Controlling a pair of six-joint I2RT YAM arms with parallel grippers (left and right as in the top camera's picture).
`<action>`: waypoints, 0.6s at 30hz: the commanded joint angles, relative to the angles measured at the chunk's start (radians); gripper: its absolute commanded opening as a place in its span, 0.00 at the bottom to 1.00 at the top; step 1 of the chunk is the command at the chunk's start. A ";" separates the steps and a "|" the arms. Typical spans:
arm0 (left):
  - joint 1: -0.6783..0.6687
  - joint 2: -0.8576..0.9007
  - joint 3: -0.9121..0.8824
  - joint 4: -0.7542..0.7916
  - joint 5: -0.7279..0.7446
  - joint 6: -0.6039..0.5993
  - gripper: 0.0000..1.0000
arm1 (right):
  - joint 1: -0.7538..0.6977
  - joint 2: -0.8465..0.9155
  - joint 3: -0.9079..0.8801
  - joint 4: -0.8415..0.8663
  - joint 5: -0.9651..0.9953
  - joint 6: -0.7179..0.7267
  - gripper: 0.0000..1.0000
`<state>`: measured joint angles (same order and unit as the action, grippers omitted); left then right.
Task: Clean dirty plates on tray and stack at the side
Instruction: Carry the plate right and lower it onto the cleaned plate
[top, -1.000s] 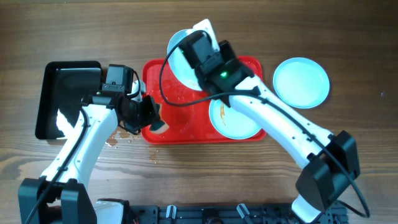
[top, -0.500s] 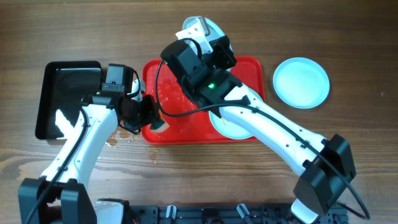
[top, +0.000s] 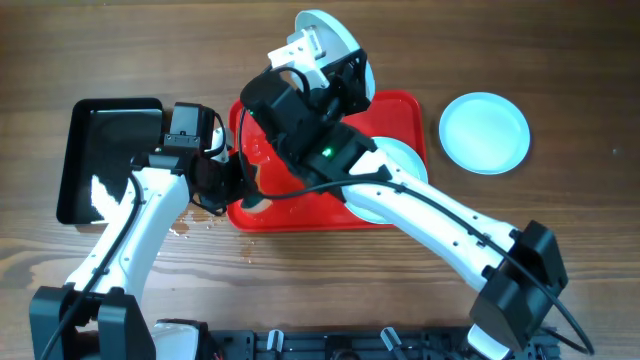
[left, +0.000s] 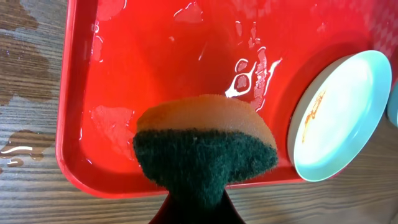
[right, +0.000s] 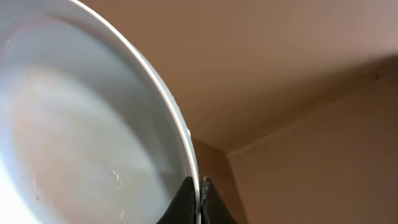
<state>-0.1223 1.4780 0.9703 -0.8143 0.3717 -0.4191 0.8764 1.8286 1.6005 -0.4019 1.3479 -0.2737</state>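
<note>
The right gripper is closed on the rim of one plate, which is held raised over the far edge of the tray. This plate is tipped steeply off the level, so from overhead it is seen as a narrowed oval rather than a full circle. In the right wrist view its shallow hollow face is turned towards the camera and its thin rim is pinched between the two dark fingers. The face is smooth, glossy and pale, with a faint orange-brown haze across it.

The left gripper is clamped on a sponge, which is held over the near left part of the tray. The sponge is made of orange foam backed by a coarse dark green scouring layer, and it is squeezed into a fan shape.

The tray is a red plastic rectangle with rounded corners and a raised rim, its long axis running left to right; beads and streaks of water are scattered over its floor. A second plate, marked with an orange-brown smear, lies flat at its right end. A third plate, round and unmarked, lies flat on the wooden table just right of the tray. A black tray is set to the left, and small puddles are seen on the wood by the red tray's near left corner.
</note>
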 joint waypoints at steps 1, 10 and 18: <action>0.006 -0.003 -0.006 0.004 -0.003 0.019 0.04 | 0.017 -0.016 0.015 0.008 0.051 0.005 0.04; 0.006 -0.003 -0.006 0.007 -0.003 0.019 0.04 | 0.016 -0.016 -0.002 -0.294 -0.134 0.372 0.04; 0.006 -0.003 -0.006 0.006 -0.003 0.019 0.04 | -0.151 -0.065 0.007 -0.552 -0.675 0.844 0.04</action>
<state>-0.1223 1.4780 0.9695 -0.8104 0.3714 -0.4194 0.8165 1.8256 1.5929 -0.9722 0.9546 0.3485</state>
